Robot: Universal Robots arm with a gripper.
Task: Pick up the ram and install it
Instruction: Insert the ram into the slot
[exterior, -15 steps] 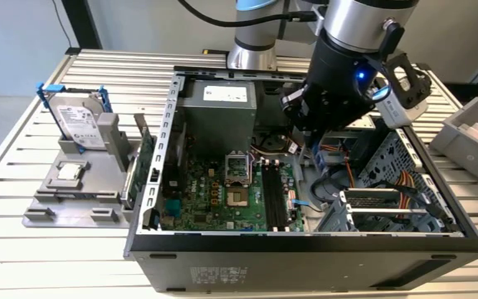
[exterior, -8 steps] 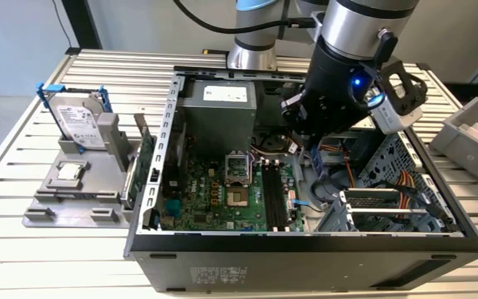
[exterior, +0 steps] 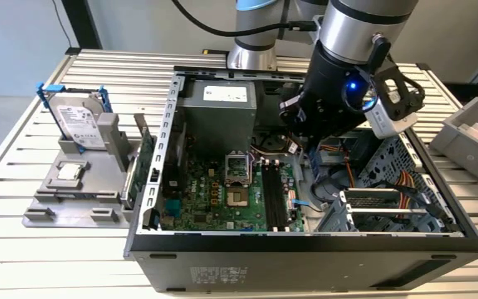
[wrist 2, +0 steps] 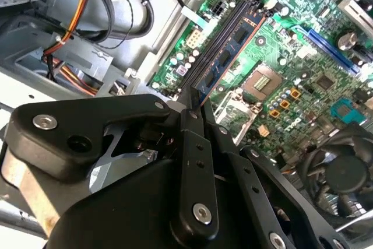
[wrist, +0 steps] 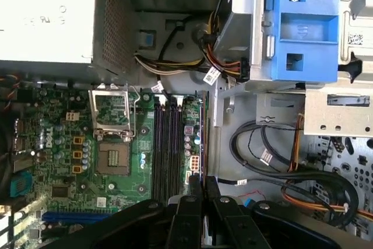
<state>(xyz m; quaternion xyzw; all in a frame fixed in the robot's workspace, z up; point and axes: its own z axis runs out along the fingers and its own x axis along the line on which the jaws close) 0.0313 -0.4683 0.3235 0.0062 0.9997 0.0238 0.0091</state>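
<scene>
ram (wrist 2: 230,51) seen edge-on just beyond the claw (wrist 2: 195,106) tips, set along the black slots (wrist: 166,144) of the motherboard (exterior: 222,199), claw fingers drawn together on its near end

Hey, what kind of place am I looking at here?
Likely a robot workcell or lab bench for PC assembly: an open computer case lies on a slatted metal table, a hard drive stands in a fixture beside it, and a robot arm reaches in over the motherboard.

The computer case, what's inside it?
Inside the computer case lie a green motherboard, black slots, cables and the ram by the gripper. The arm covers what's below it.
</scene>
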